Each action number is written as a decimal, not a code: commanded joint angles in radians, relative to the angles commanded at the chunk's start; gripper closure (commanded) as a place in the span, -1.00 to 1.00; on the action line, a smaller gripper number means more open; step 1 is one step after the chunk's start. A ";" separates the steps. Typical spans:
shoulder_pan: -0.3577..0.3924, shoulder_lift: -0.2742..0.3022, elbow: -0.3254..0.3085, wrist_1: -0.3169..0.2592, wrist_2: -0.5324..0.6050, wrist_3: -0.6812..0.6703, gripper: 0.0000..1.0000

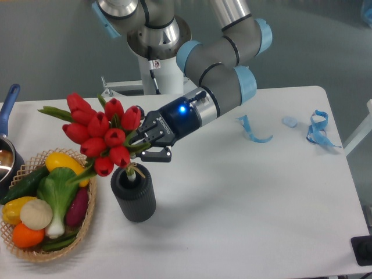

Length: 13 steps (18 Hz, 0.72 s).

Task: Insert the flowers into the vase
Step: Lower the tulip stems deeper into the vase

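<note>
Nearest, at the table's [244,209] front left: a wicker basket [87,224] of vegetables. Just right of it, the ribbed dark grey vase [135,199], upright, with green stems entering its mouth. Above, the red tulips [102,136] tilted left over the basket. Behind them, the gripper [145,145] clenched on the flowers' stems. Farther back right, blue ribbon scraps [317,128]; at far left, a blue-handled pot [7,116].

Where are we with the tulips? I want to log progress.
Done: the stems of the flowers already sit in the mouth of the vase. In hand: the gripper has its jaws around the bunch, which leans left. Left: settle it deeper, then release.
</note>
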 joint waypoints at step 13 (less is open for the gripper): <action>-0.026 -0.078 -0.038 0.002 0.075 0.103 0.54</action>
